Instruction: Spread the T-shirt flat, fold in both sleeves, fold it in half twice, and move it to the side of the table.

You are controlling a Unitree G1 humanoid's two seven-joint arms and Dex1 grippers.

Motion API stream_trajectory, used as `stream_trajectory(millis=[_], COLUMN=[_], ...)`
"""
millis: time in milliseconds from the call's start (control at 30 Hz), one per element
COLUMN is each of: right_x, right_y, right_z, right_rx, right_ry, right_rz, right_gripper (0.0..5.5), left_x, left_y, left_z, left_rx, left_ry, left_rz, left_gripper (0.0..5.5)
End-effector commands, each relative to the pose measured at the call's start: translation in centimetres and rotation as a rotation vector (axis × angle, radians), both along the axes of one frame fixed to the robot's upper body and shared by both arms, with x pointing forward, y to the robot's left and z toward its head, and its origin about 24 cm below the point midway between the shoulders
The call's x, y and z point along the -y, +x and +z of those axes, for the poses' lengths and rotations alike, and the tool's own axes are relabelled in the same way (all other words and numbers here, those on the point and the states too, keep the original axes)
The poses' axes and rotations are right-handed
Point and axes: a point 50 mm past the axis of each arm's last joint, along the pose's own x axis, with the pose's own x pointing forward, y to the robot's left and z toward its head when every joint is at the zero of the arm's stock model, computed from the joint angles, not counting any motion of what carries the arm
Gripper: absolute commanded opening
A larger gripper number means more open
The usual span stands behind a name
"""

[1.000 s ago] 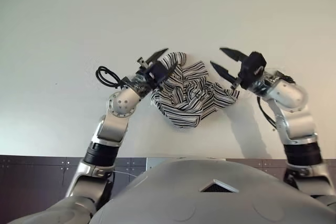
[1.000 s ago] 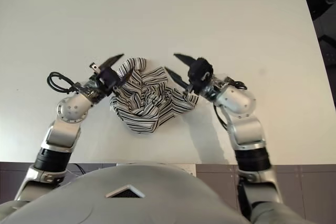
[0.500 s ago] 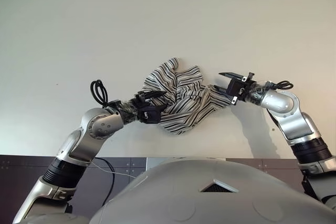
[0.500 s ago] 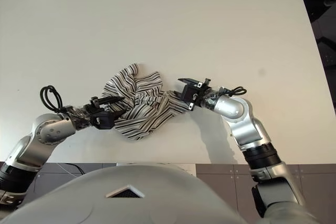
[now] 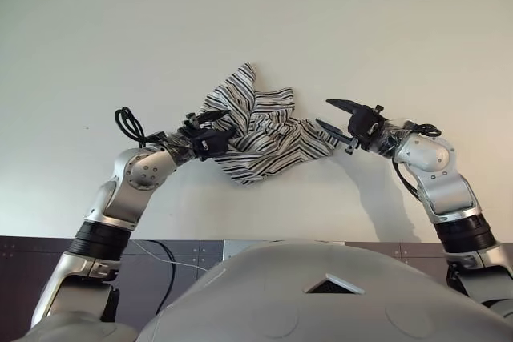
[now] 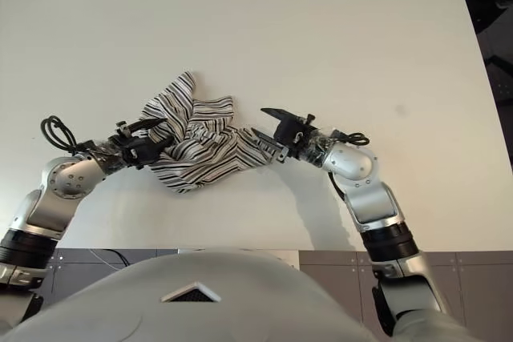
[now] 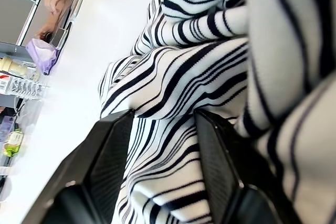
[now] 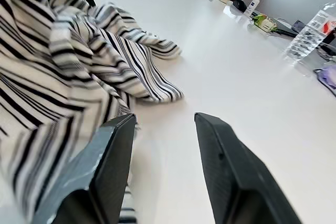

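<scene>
Left gripper (image 5: pixel 228 122): fingers apart, straddling fold at 9 o'clock edge of T-shirt (image 5: pixel 264 138), not clamped.
Right gripper (image 5: pixel 322 112): spread wide, lower finger touching 3 o'clock edge.
T-shirt: crumpled, mid-table (image 5: pixel 361 22), long axis 9–3, both arms equally near.
One corner peaks toward 12.

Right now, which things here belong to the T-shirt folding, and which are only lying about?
For the job: striped T-shirt, left gripper, right gripper, table.
Lying about: water bottle, spray bottle, purple object.
</scene>
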Motion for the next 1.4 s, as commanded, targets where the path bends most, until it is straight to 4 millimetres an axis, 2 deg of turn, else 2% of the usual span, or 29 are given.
stream_trajectory(millis=[33,167,267,367,433,567,633,733,800,867,933,1000,1100,1233,1333,1400], right_x=[-0.4,0.3,0.7,1.2,1.8,4.0,5.0,5.9,6.5,7.1,7.6,8.1,8.2,8.6,8.6,8.1], right_y=[-0.5,-1.4,-0.8,-0.7,-0.8,-0.9,-1.1,-1.5,-1.9,-2.3,-2.7,-3.2,-3.8,-4.4,-3.3,-2.3], right_z=[-0.8,-3.5,-4.0,-4.4,-5.3,-6.7,-7.0,-7.1,-7.0,-6.8,-6.4,-5.5,-3.6,-0.9,1.0,1.1], right_rx=[-0.068,-0.189,-0.206,-0.194,-0.172,-0.133,-0.128,-0.125,-0.128,-0.131,-0.138,-0.143,-0.162,-0.223,-0.220,-0.190], right_ry=[-0.056,-0.144,-0.153,-0.198,-0.282,-0.440,-0.483,-0.513,-0.527,-0.536,-0.529,-0.501,-0.416,-0.312,-0.229,-0.219], right_rz=[0.078,0.110,0.088,0.090,0.097,0.056,0.034,0.015,0.006,-0.003,-0.021,-0.041,-0.055,-0.044,-0.057,-0.072], right_gripper=[2.06,2.06,2.06,2.06,2.06,2.06,2.06,2.06,2.06,2.06,2.06,2.06,2.06,2.06,2.06,2.06], left_x=[0.7,1.3,1.4,0.7,-0.3,-3.9,-5.2,-6.1,-6.6,-6.0,-4.5,-3.1,-2.2,-2.1,-1.7,-1.4], left_y=[-0.3,-0.6,-0.7,-0.4,0.0,-0.4,-1.0,-1.1,-0.7,0.2,1.1,1.3,0.5,-1.7,-2.0,-1.4], left_z=[-0.3,0.0,0.2,-0.1,-0.5,-3.0,-4.0,-4.6,-4.6,-3.8,-2.3,-1.1,-0.9,-1.3,-0.5,0.1], left_rx=[-0.042,-0.034,-0.030,-0.023,-0.016,-0.070,-0.114,-0.156,-0.166,-0.133,-0.093,-0.076,-0.114,-0.220,-0.238,-0.210], left_ry=[0.006,0.022,0.028,0.060,0.108,0.287,0.304,0.238,0.170,0.063,-0.077,-0.139,-0.108,-0.044,-0.089,-0.109], left_rz=[-0.034,-0.087,-0.109,-0.091,-0.055,0.025,0.083,0.210,0.321,0.382,0.381,0.331,0.261,0.170,0.153,0.152], left_gripper=[2.14,2.14,2.14,2.14,2.14,2.14,2.14,2.14,2.14,2.14,2.14,2.14,2.14,2.14,2.14,2.14])
